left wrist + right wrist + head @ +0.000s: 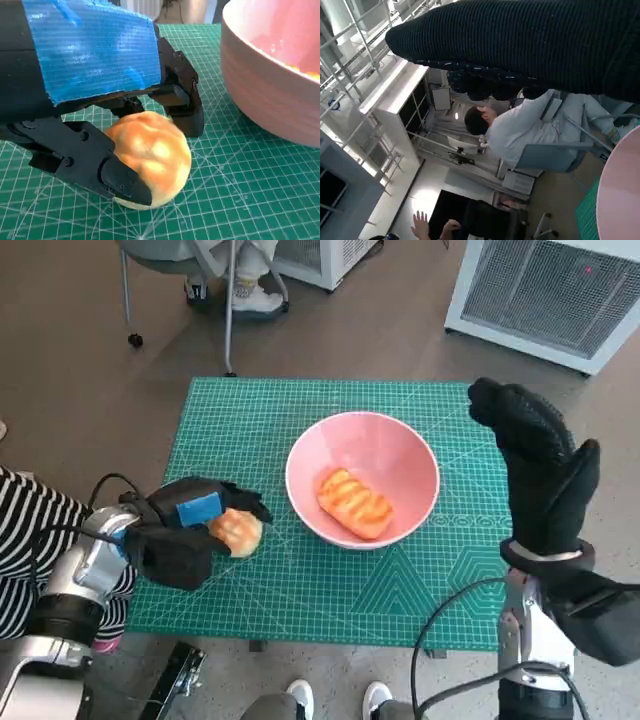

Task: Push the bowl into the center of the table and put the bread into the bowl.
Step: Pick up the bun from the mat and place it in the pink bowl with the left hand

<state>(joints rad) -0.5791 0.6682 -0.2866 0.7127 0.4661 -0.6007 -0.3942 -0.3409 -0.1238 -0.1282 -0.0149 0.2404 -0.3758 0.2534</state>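
A pink bowl [404,455] stands near the middle of the green cutting mat [280,590], and a long glazed bread [354,503] lies inside it. Left of the bowl, my left hand [183,527] grips a round golden bread roll [237,531] that rests on the mat. The left wrist view shows the roll [150,160] pinched between black fingers [95,167], with the bowl's wall [265,100] close beside. My right hand [540,470] is raised above the mat's right edge, fingers extended and holding nothing. The bowl's rim [620,195] shows in the right wrist view.
The mat covers the small table. A white appliance [560,295] stands on the floor at the back right, and chair legs with a person's feet [255,295] at the back. A person in a striped sleeve [30,530] sits at my left. A seated person [520,130] shows in the right wrist view.
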